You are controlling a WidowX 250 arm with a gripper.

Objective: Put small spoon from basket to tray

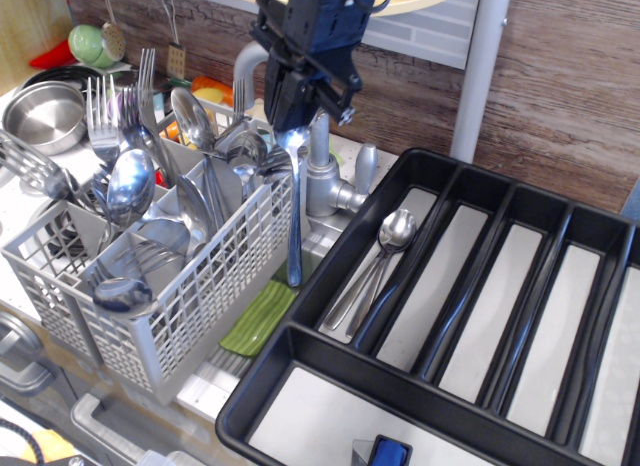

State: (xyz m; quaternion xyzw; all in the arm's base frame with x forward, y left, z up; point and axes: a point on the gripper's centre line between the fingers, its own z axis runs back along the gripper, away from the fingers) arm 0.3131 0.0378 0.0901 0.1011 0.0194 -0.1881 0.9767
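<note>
My gripper [296, 123] is shut on the small spoon [295, 216], gripping it by the bowl end so the thin handle hangs straight down. The spoon hangs just right of the light grey lattice basket [190, 296], in front of the tap and above the green sponge, left of the black tray [330, 361]. The basket holds several larger spoons and forks. Two spoons [385, 248] lie in the tray's leftmost long compartment.
A grey tap [320, 176] stands right behind the hanging spoon. A green ribbed sponge [258, 319] lies below it. A steel pot [42, 114] sits at the far left. A blue object [390, 452] shows at the tray's front compartment.
</note>
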